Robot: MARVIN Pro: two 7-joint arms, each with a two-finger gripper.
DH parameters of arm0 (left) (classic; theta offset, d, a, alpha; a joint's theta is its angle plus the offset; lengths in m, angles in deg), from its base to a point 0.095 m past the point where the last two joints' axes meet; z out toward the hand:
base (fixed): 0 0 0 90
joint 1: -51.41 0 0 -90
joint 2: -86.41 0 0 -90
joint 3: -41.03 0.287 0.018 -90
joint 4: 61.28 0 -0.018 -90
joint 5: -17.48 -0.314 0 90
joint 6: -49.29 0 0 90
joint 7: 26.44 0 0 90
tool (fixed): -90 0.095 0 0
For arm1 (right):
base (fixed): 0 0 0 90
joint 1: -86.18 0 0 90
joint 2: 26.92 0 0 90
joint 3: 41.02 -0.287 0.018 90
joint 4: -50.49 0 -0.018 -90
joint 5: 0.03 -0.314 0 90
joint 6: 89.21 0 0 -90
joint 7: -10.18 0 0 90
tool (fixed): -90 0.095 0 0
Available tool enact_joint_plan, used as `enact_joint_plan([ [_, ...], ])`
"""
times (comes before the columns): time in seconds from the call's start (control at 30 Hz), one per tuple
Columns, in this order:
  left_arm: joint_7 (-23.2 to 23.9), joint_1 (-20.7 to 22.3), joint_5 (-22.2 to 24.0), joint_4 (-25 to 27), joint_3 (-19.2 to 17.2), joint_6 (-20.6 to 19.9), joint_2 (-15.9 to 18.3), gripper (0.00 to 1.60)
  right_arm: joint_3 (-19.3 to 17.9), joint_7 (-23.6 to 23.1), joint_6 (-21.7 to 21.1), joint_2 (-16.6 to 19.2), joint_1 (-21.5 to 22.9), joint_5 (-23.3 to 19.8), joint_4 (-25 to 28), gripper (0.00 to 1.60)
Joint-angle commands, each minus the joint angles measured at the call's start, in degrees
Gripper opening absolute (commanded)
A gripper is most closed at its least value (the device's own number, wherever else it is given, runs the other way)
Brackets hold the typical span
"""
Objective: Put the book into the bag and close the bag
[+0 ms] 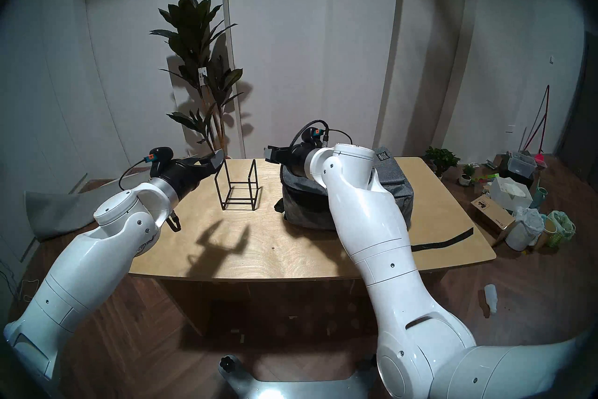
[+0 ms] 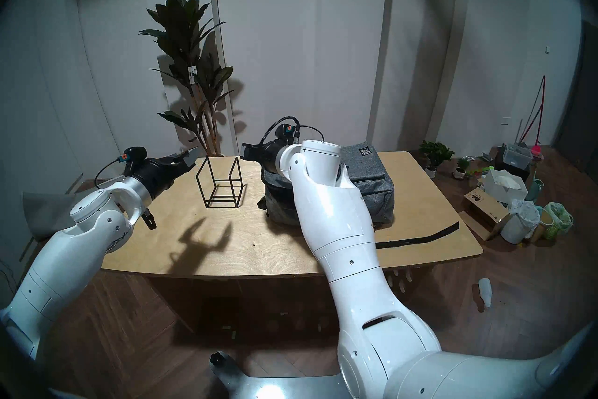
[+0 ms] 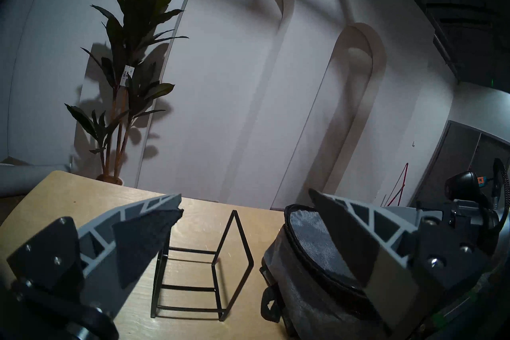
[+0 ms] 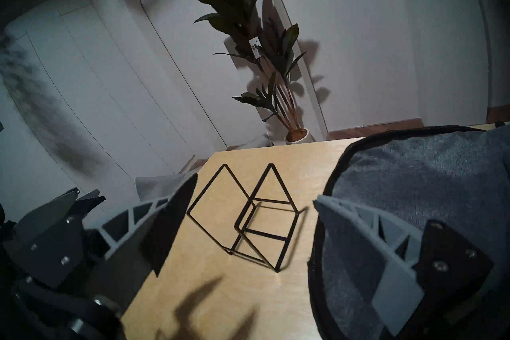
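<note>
The grey bag (image 1: 398,191) lies on the right half of the wooden table (image 1: 291,246), its grey flap down and black zipper trim running round the edge (image 4: 335,174). The book is out of view in every frame. My right gripper (image 1: 270,155) hovers over the bag's left end, open, nothing between its fingers (image 4: 255,189). My left gripper (image 1: 213,160) hangs open and empty above the table's far left, just left of the wire stand; in the left wrist view (image 3: 245,198) the bag (image 3: 311,243) shows past its right finger.
A black wire-frame stand (image 1: 239,191) sits between the two grippers, left of the bag. A black strap (image 1: 443,241) lies on the table's right front. A tall plant (image 1: 197,64) stands behind the table. Boxes and bins (image 1: 517,200) crowd the floor at right.
</note>
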Motion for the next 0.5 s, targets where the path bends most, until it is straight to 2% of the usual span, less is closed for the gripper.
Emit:
enact_joint_plan([
  [0.0, 2.6, 0.2, -0.6, 3.4, -4.6, 3.4, 2.4, 1.6, -2.0, 3.1, 6.3, 0.7, 2.8, 2.9, 2.8, 1.6],
  [0.23, 2.4, -1.8, -6.7, 2.5, -4.9, 7.3, 3.4, 1.6, -0.7, 3.8, 12.3, 3.3, -2.3, 8.3, 7.0, 1.6],
  [0.47, -4.0, 0.3, -14.2, -0.9, -3.1, 10.3, 1.2, 1.6, -0.7, 5.0, 18.8, 3.5, -6.5, 10.6, 6.4, 1.6],
])
